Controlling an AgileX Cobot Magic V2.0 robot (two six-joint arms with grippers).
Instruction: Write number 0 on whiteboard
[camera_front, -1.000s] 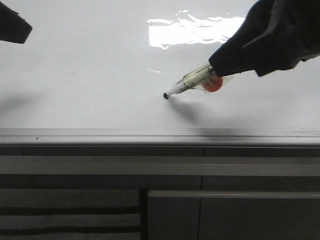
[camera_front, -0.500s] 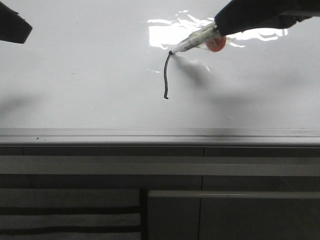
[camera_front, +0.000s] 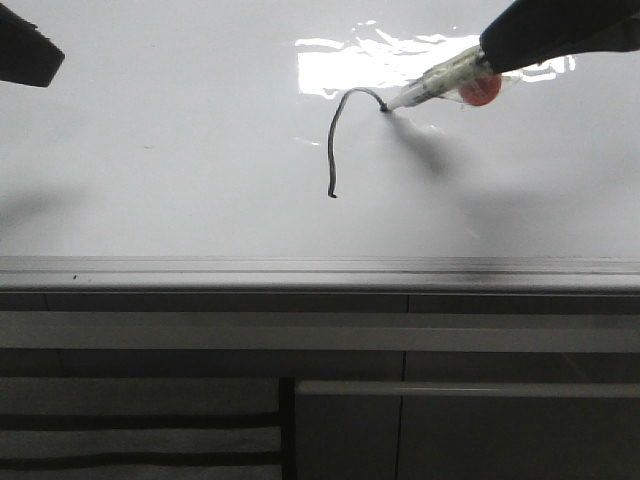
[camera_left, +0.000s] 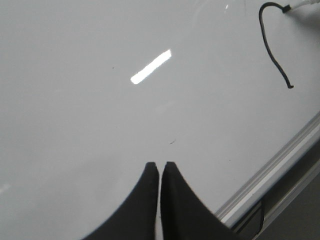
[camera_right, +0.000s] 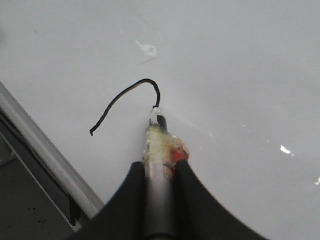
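At the marker tip held by the right hand (camera_right: 159, 167), the thin black half-drawn number 0 (camera_front: 338, 135) ends: a hooked arc on the glossy white whiteboard (camera_front: 180, 150). Beyond this hand, bare surface lies open, the grey metal rail (camera_front: 320, 270) well below. Its fingers pinch the clear-barrelled marker (camera_front: 440, 80). The left hand (camera_left: 159, 175), fingers pressed together, hovers well apart.

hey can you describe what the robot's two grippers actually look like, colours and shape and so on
Both are plain matte black with no visible markings or cables. The left gripper has two smooth fingers that are broad at the base and curve inward to narrow, pointed tips. The right gripper has the same curved, tapering black fingers. In the front view, the right gripper shows as a bulky dark tapered shape.
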